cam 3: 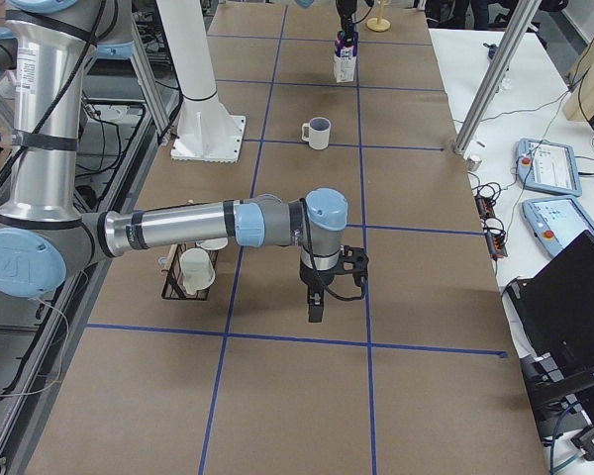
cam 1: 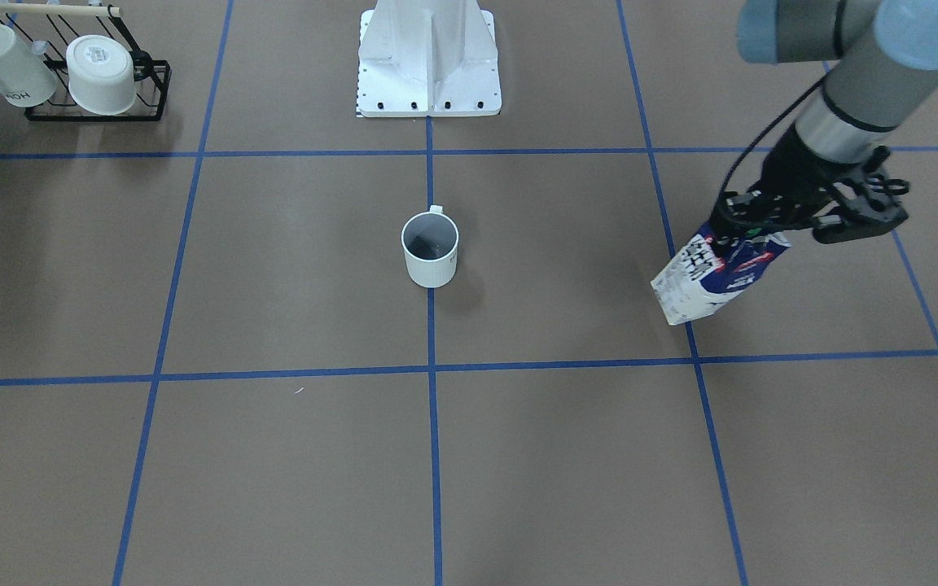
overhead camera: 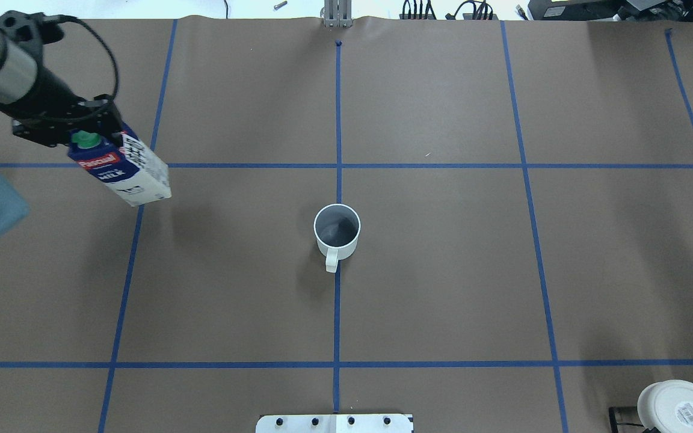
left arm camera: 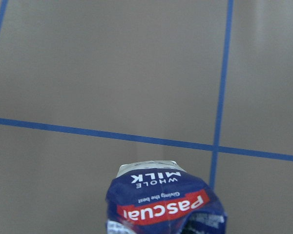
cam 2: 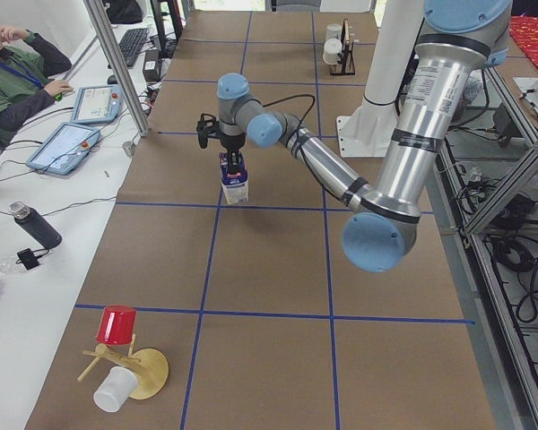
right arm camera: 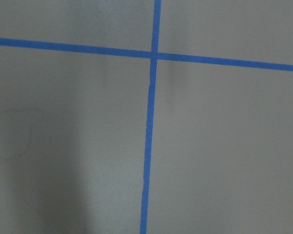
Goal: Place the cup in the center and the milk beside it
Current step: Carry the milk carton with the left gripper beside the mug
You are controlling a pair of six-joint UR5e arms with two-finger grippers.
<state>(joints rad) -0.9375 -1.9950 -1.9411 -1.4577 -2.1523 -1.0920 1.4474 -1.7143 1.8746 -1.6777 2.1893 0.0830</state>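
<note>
The plain white cup stands upright on the middle blue tape line at the center of the brown surface, handle toward the robot base; it also shows in the overhead view. My left gripper is shut on the top of the milk carton, by its green cap. It holds the carton tilted, well to the left of the cup. The carton shows in the front view and in the left wrist view. My right gripper hangs well above the surface, far from both. I cannot tell whether it is open.
A black rack with two white mugs stands at the robot's right near corner. The white robot base is behind the cup. A wooden stand with a red cup is at the left end. An operator sits along the far edge.
</note>
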